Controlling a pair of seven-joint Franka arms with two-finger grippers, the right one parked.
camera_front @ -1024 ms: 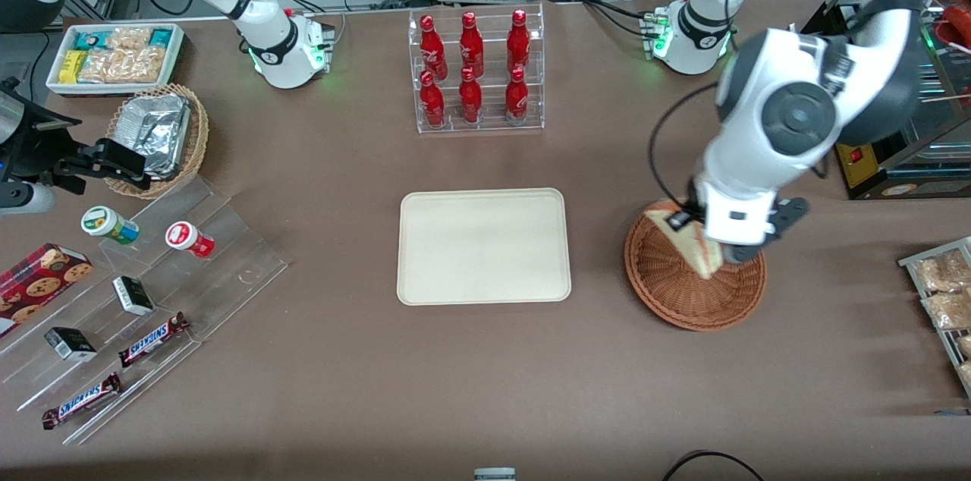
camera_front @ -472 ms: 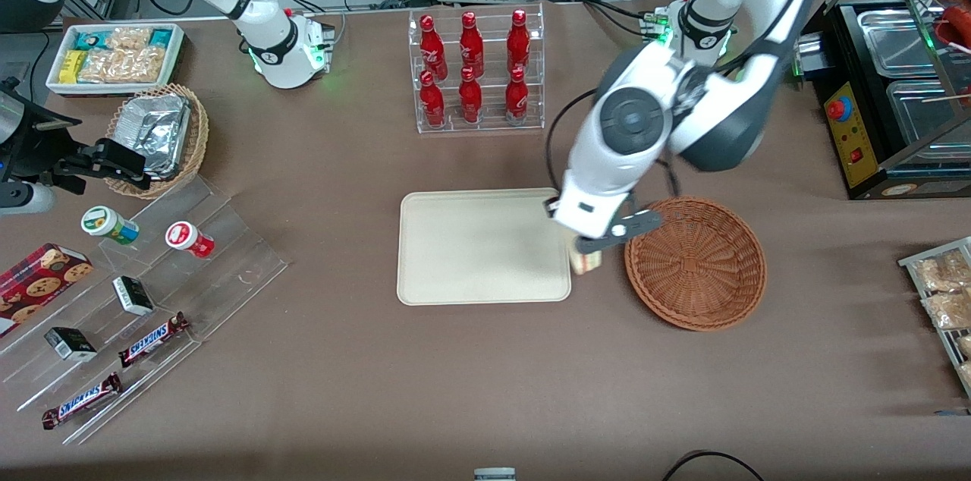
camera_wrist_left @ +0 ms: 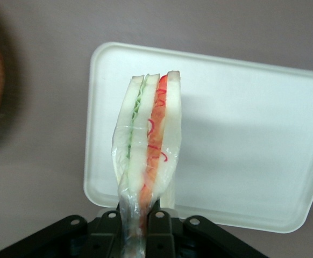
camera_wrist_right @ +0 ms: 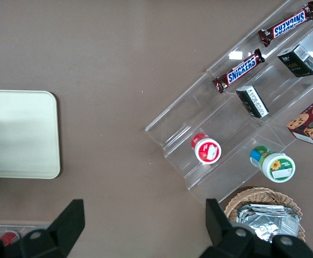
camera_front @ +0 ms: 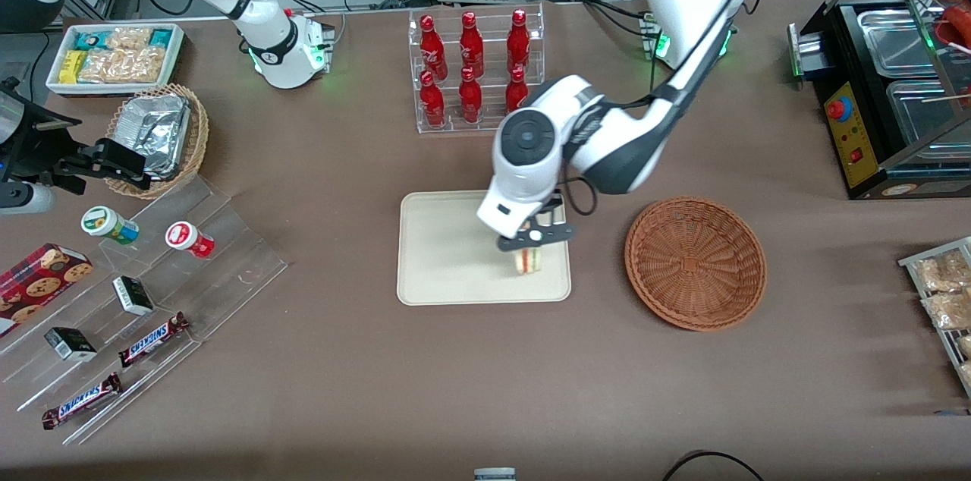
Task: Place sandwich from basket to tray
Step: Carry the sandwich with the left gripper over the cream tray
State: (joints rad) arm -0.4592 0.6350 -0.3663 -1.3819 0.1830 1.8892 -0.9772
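Observation:
My gripper point(camera_front: 531, 247) hangs over the cream-white tray point(camera_front: 447, 253), above the end nearest the basket, and is shut on the sandwich point(camera_front: 528, 261). In the left wrist view the clear-wrapped sandwich point(camera_wrist_left: 147, 156) stands edge-on between the black fingers point(camera_wrist_left: 162, 226), showing white bread with green and orange-pink filling, and the tray point(camera_wrist_left: 253, 134) lies below it. The reddish-brown wicker basket point(camera_front: 695, 262) sits beside the tray toward the working arm's end, with nothing in it.
A clear rack of red bottles point(camera_front: 476, 71) stands farther from the front camera than the tray. A stepped clear shelf with snacks point(camera_front: 136, 299), a tan basket of foil packets point(camera_front: 158, 136) and a white bin point(camera_front: 114, 56) lie toward the parked arm's end.
My gripper has carried the sandwich out of the basket, past the tray's rim, to a spot over the tray. The basket is left with nothing in it.

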